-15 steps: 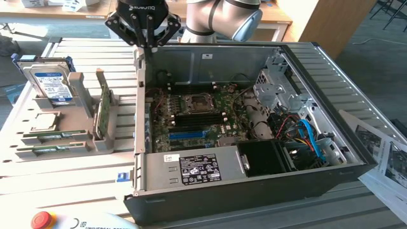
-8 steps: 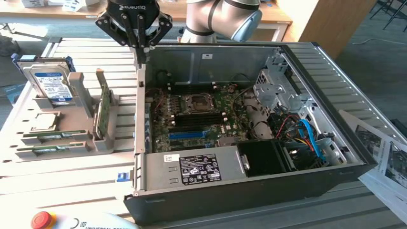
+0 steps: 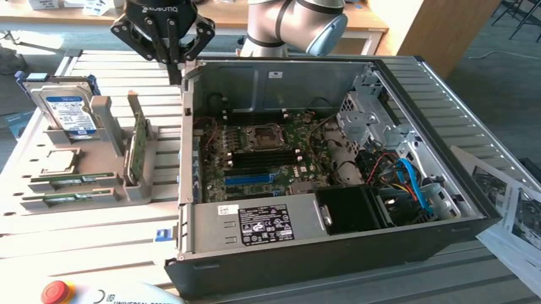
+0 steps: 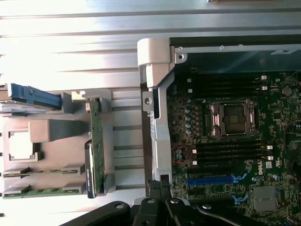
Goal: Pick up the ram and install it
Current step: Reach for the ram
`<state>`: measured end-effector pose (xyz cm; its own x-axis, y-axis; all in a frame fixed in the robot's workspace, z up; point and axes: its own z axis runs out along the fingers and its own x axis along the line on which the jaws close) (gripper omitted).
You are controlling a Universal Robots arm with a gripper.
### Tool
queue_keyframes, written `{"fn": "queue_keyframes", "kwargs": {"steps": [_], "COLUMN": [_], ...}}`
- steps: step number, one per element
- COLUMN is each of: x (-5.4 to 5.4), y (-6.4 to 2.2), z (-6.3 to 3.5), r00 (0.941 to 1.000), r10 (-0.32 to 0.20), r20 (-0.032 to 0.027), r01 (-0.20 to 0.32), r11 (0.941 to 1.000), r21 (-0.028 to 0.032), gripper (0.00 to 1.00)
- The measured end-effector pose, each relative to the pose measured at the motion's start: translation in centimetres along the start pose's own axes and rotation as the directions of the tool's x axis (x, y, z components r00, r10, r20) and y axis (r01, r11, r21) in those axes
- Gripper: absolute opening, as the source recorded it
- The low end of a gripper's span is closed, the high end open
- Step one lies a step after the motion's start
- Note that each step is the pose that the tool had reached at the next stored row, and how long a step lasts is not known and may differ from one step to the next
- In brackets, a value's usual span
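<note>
Two rams lie flat in the front slots of a grey holder (image 3: pixel 127 183) at the exterior view's left: one ram (image 3: pixel 72 180) (image 4: pixel 33 173) and a second ram (image 3: pixel 68 199) (image 4: pixel 33 191) just in front of it. My gripper (image 3: pixel 175 75) (image 4: pixel 159 187) hangs shut and holds nothing. It is high above the far left corner of the open computer case (image 3: pixel 190 209), well behind the rams. The motherboard (image 3: pixel 262 155) (image 4: pixel 225 141) lies inside the case, with black memory slots (image 3: pixel 266 161) (image 4: pixel 230 151) beside the processor socket (image 4: pixel 231 118).
The holder also carries a broad green card on edge (image 3: pixel 138 142) (image 4: pixel 95 146), a hard drive (image 3: pixel 68 107) and a processor chip (image 3: pixel 57 161). A blue slot (image 3: pixel 251 179) sits on the motherboard. Papers (image 3: pixel 507 209) lie right of the case and a red stop button (image 3: pixel 55 291) at the front.
</note>
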<state>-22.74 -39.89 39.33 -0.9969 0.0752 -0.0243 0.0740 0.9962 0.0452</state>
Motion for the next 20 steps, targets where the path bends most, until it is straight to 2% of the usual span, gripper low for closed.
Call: {"fn": "queue_keyframes", "kwargs": {"steps": [20], "x": [4.6], "y": [-0.33], "z": [-0.13], "r00": [1.0000], "r10": [0.000], "r20": [-0.0001], "r01": [0.000], "r11": [1.0000], "r21": [0.0001], "gripper": [0.11]}}
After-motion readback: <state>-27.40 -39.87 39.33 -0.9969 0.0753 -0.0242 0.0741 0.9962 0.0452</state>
